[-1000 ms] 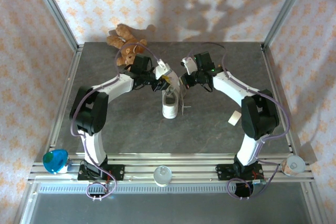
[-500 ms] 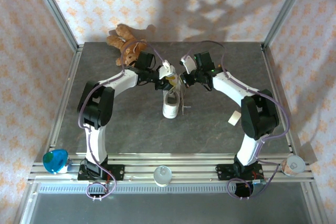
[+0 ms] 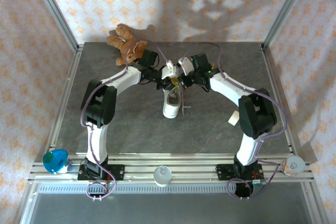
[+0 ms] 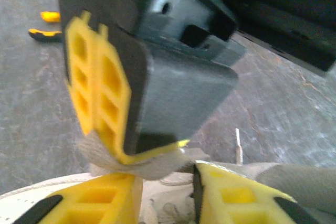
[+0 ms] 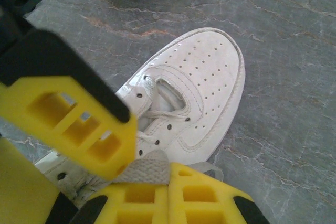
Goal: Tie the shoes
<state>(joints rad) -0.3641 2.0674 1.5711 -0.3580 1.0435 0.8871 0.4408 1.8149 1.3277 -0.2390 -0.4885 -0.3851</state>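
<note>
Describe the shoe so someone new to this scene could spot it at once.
Start at the grey table; near its middle stands the shoe. It is a small white low sneaker with thin white laces, quite unlike the brown teddy bear at the far edge.

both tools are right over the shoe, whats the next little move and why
Probably close the left tool on the lace. The right tool is shut on that lace above the white shoe, and the left tool's fingers stand apart close beside the pinch, so a small squeeze should give both arms a hold for pulling.
</note>
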